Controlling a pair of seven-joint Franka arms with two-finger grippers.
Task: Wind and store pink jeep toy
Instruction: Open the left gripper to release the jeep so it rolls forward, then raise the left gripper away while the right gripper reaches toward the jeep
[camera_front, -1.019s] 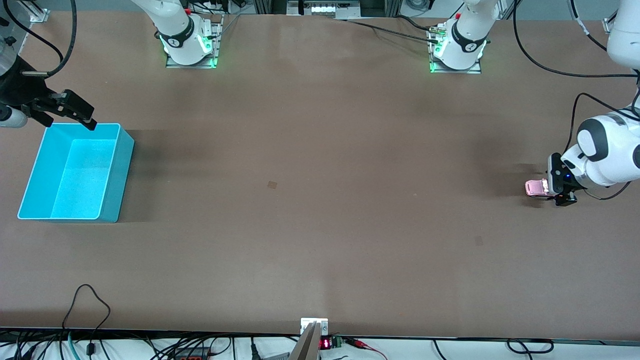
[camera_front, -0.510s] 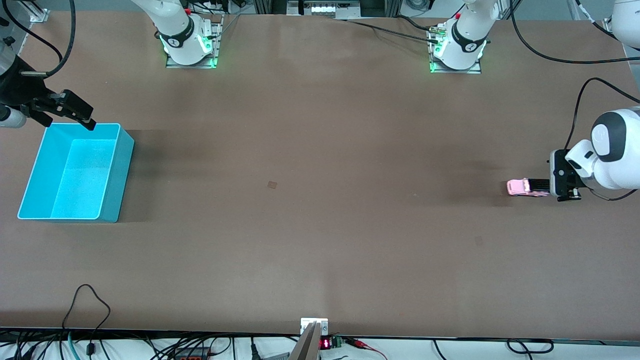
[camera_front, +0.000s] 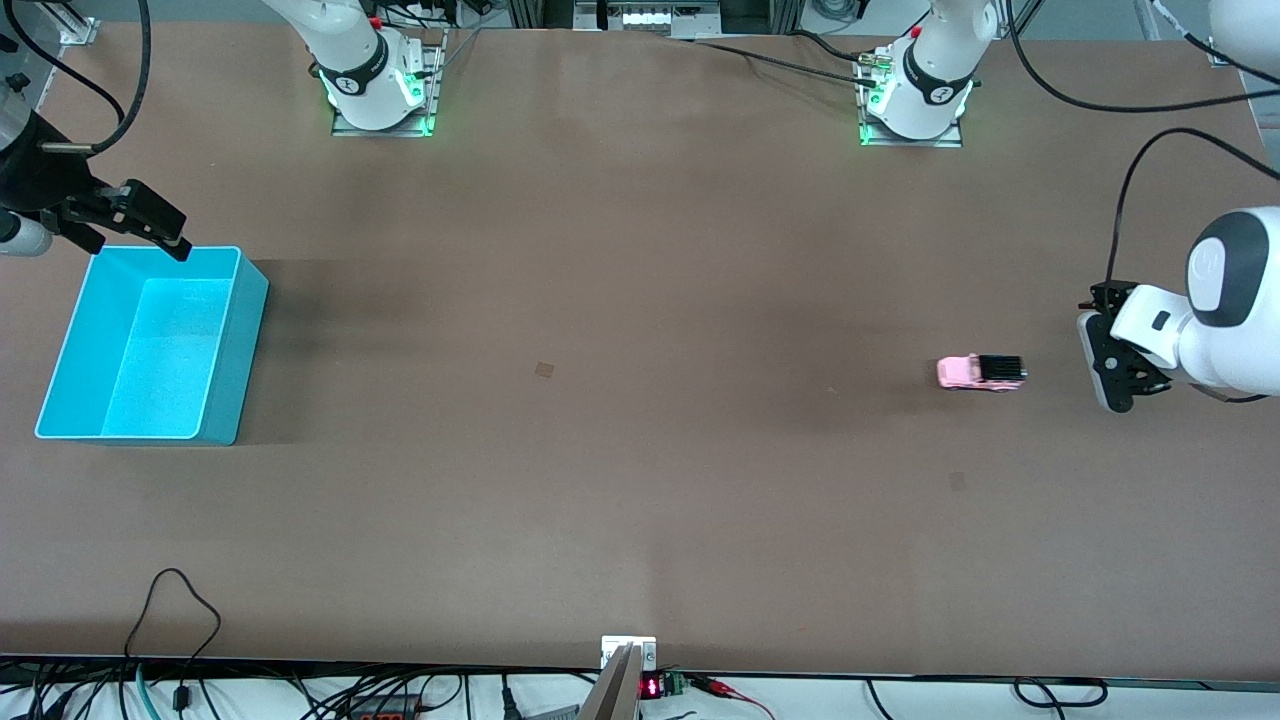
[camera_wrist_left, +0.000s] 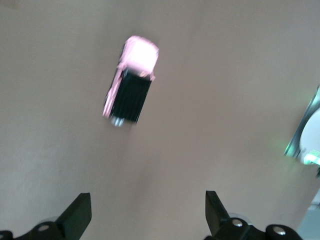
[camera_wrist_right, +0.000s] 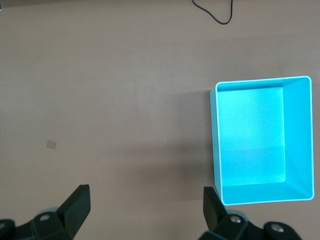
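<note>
While the pink jeep toy (camera_front: 981, 372) sits alone on the table (camera_front: 640, 300) toward the left arm's end, the left gripper (camera_front: 1108, 352) hangs well above the table, clear of it, fingers spread wide and empty. Well apart, the right gripper (camera_front: 150, 222) waits, jaws wide, over the cyan bin (camera_front: 225, 340).

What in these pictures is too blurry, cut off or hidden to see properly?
- Pink jeep toy: tiny in the front view, smeared in the left wrist view; wheels and details unreadable.
- Left gripper: its arm runs off the front view's edge.
- Right gripper: arm likewise cut off.
- Cyan bin: a bit of the rim hidden by the right gripper in the front view.
</note>
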